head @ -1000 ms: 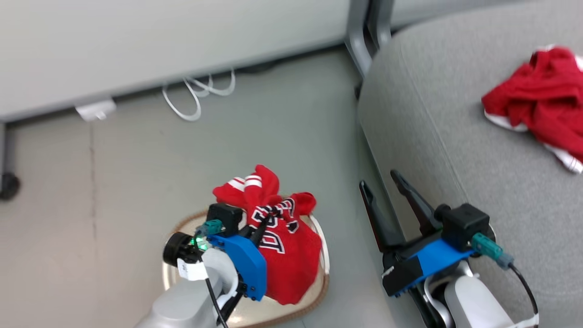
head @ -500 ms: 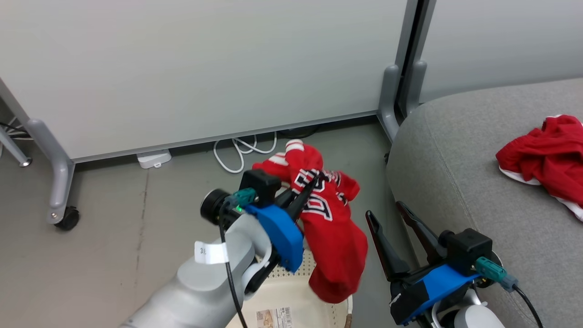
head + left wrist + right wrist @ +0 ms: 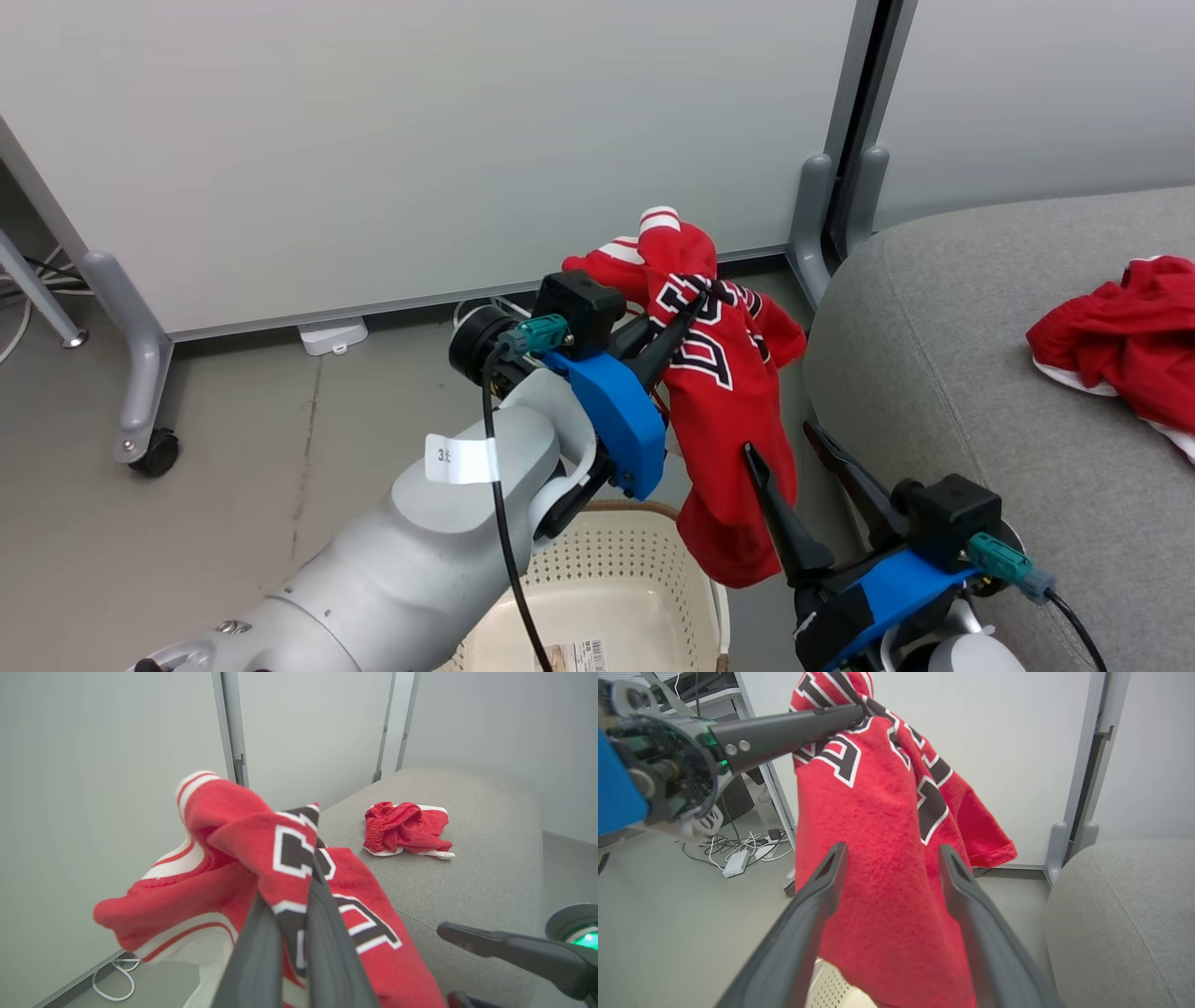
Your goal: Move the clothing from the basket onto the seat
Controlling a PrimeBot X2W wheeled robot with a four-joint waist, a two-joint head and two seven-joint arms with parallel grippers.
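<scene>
The jersey (image 3: 728, 373) is held in the air above the basket (image 3: 653, 551). Its red cloth is bunched at the top and hangs down in a long fold, and its lowest part is seen over the basket's right rim. White trim is shown on the raised part, and black-and-white lettering on the front.

It is grasped at the lettering by the left gripper (image 3: 698, 303), whose fingers are clenched on a fold of the cloth.

The other garment (image 3: 1125, 341) is seen lying crumpled on the seat (image 3: 934, 373), well apart from the jersey, with white trim showing along its lower edge. The hanging jersey is placed just beside the seat's rounded corner.

The basket is set on the floor (image 3: 280, 420), near the seat, and a printed label (image 3: 579, 656) is seen on its bottom.

The right gripper (image 3: 780, 439) is released, with its fingers spread wide and raised between the jersey and the seat. In the right wrist view the red cloth is seen hanging just beyond those fingers; whether it is touched by them cannot be told.

Behind the jersey, pale partition panels (image 3: 420, 140) are carried on grey posts, one of them fitted with a castor (image 3: 154, 455). A white cable (image 3: 112, 980) is looped on the floor at the foot of a panel.
</scene>
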